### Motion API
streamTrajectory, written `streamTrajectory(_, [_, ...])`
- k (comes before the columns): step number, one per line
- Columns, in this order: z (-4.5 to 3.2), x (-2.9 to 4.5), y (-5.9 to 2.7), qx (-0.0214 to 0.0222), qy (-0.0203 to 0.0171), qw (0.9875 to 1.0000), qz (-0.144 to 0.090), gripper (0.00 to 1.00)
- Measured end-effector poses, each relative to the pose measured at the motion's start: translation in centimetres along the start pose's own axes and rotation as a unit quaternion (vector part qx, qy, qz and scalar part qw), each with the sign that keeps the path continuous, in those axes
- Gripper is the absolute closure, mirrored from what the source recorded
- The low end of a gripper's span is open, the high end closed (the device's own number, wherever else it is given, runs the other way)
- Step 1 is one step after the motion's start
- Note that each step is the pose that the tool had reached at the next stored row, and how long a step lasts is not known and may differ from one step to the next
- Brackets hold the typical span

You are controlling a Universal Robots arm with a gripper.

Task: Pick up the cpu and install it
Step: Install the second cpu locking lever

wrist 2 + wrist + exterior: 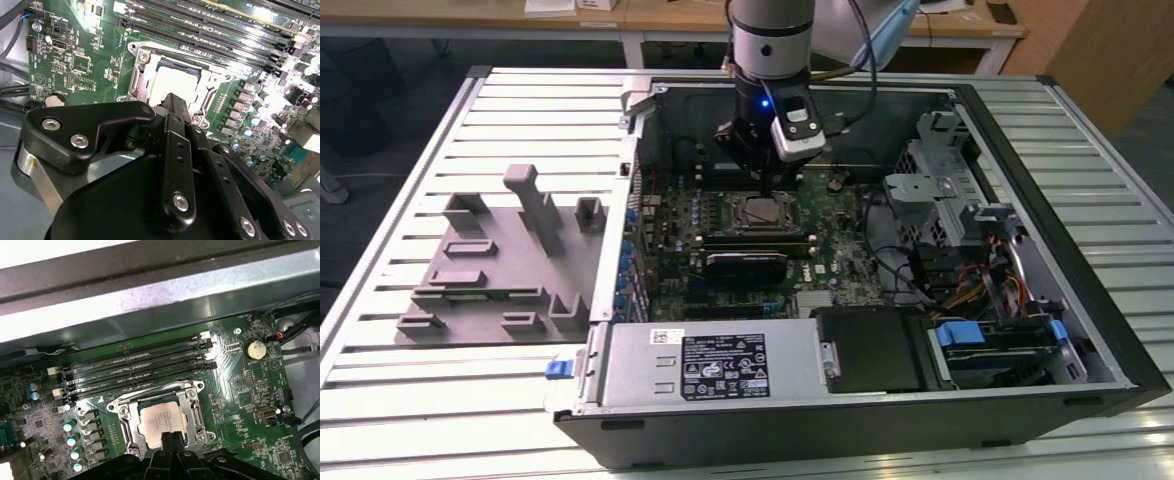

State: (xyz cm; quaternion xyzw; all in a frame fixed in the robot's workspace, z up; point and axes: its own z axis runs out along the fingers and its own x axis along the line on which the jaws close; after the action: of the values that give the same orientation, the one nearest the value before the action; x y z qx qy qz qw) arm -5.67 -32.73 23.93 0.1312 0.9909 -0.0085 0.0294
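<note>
The cpu [757,210] lies flat in the motherboard's socket, inside the metal socket frame [196,412], in the middle of the open computer case. Its silvery top shows in both wrist views [161,419] [170,80]. My gripper [767,185] hangs straight down over the socket. Its two black fingertips are pressed together with nothing between them [171,436] [172,97]. They sit just above the cpu. I cannot tell whether they touch it.
A grey plastic fixture [494,260] stands on the slatted table at the exterior view's left. Inside the case are memory slots [135,365], a coin battery [255,348], the power supply [707,365] and a drive cage with cables [947,210]. The case walls [630,200] ring the board.
</note>
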Motion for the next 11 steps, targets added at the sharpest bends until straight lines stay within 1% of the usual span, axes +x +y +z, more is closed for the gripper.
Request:
streamTrajectory(5, [-0.02, -0.02, -0.06, 0.0002, 0.0000, 1.0000, 0.000, 0.89])
streamTrajectory(11, [0.00, -0.14, -0.52, 0.0001, 0.0000, 1.0000, 0.000, 0.89])
